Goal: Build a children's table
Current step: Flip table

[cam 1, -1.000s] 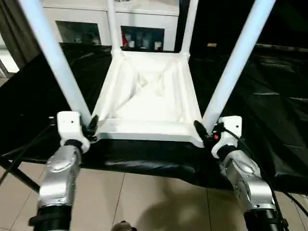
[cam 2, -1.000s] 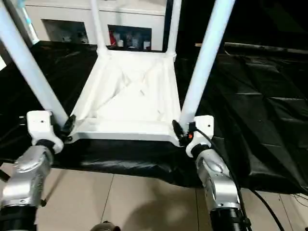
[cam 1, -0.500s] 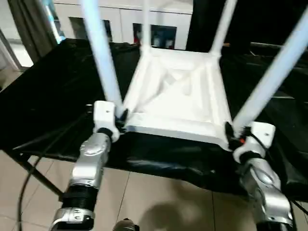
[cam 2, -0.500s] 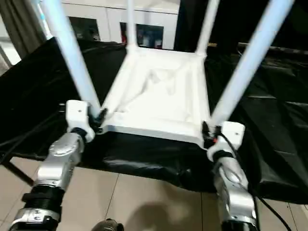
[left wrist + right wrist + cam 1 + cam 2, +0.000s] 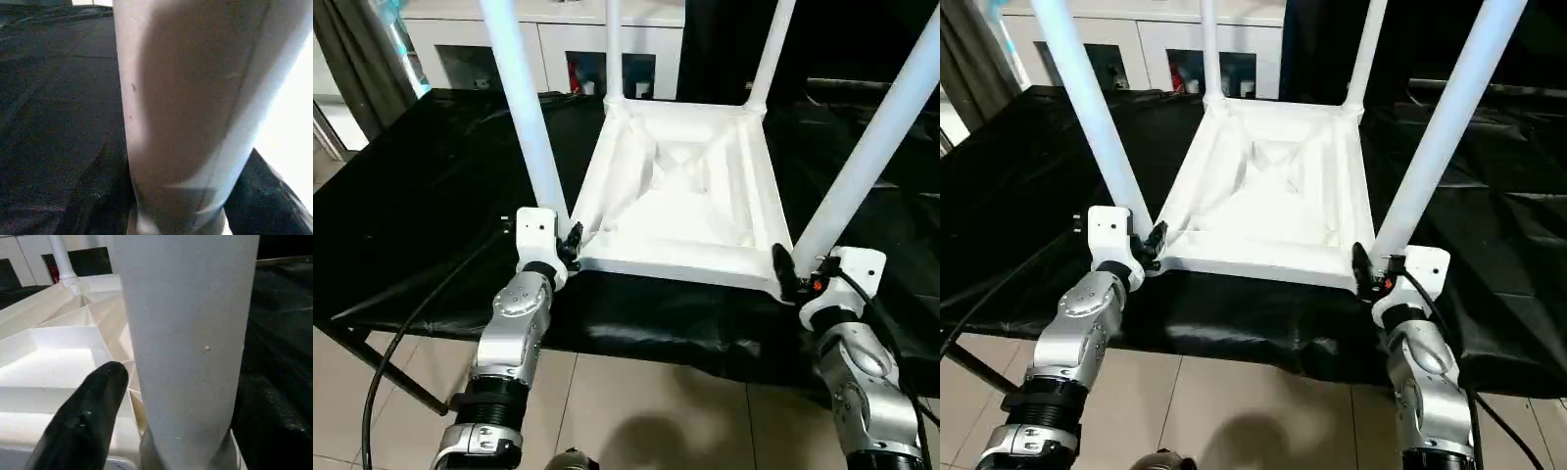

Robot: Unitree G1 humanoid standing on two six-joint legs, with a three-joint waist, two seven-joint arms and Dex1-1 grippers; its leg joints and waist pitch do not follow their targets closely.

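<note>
The upturned tabletop [image 5: 680, 201] lies on a black-draped bench [image 5: 421, 215] before a white cabinet [image 5: 460, 39], all four legs [image 5: 524, 127] socketed. My left gripper [image 5: 570, 240] clasps the near-left leg; my right gripper [image 5: 785, 274] is opening, letting go of the near-right leg. Uneven lifting could tip the table off the near edge.

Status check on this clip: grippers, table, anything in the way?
Left gripper shut on near-left leg. Right gripper at near-right leg, letting go. Table upside down on black cloth, four legs seated. Nothing blocking.
</note>
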